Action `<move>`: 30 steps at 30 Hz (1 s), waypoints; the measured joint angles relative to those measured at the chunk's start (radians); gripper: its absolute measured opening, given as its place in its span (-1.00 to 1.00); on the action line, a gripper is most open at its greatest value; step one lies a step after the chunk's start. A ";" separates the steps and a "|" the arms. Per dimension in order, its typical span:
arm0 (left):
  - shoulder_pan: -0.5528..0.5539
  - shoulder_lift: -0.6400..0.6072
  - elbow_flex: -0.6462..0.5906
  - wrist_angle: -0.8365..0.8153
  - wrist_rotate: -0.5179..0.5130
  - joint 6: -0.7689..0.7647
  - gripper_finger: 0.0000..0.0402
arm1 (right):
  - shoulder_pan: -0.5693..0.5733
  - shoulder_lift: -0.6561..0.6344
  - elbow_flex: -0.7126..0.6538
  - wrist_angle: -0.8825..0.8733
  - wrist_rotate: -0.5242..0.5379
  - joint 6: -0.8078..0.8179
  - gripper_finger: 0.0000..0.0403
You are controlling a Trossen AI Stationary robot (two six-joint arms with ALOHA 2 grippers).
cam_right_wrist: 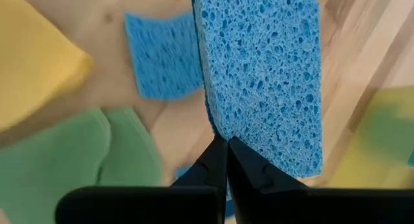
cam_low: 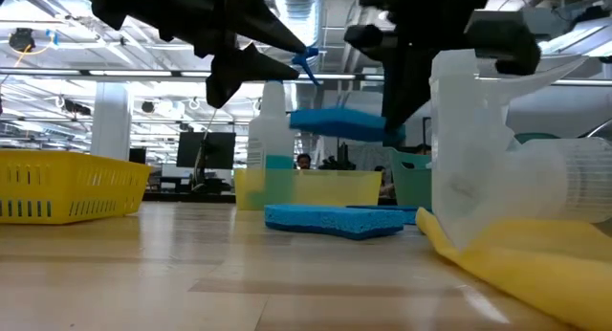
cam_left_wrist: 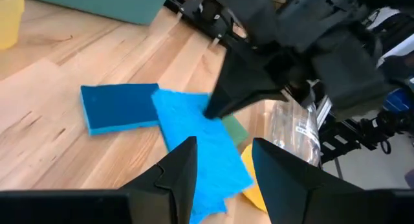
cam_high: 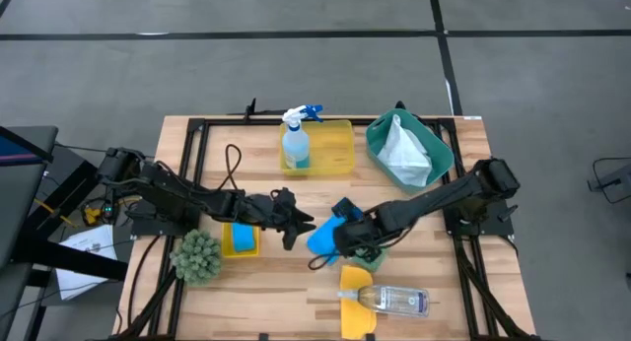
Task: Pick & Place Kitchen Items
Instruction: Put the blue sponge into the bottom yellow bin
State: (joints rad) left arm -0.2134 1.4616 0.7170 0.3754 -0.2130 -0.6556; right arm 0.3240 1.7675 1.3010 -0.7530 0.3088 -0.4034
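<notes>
**Sponge held above mid-counter**

We see the right tool pinching a blue sponge, lifted over the counter centre. The left tool, partly spread, holds nothing beside it. Second sponge lies flat below.

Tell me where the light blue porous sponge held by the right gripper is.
In the high view, the light blue porous sponge hangs mid-table, pinched by the right gripper, facing the left gripper, above a darker blue sponge.
</notes>
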 joint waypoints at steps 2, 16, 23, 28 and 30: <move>0.000 0.000 0.000 -0.027 -0.007 0.000 -0.29 | -0.005 0.039 0.048 -0.025 0.014 -0.001 -1.00; 0.025 0.041 -0.002 -0.106 -0.068 -0.032 -0.29 | -0.014 0.118 0.253 -0.116 0.016 -0.076 -1.00; 0.025 0.047 0.000 -0.088 -0.050 -0.033 -0.29 | -0.033 0.119 0.252 -0.122 0.010 -0.094 -1.00; 0.025 0.047 -0.001 -0.079 -0.049 -0.033 -0.29 | -0.040 0.119 0.252 -0.099 0.010 -0.105 -1.00; 0.025 0.047 -0.001 -0.080 -0.049 -0.034 -0.28 | -0.040 0.119 0.252 -0.095 0.009 -0.110 -1.00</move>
State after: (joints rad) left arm -0.1883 1.5082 0.7162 0.2956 -0.2620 -0.6891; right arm 0.2840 1.8862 1.5526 -0.8478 0.3182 -0.5137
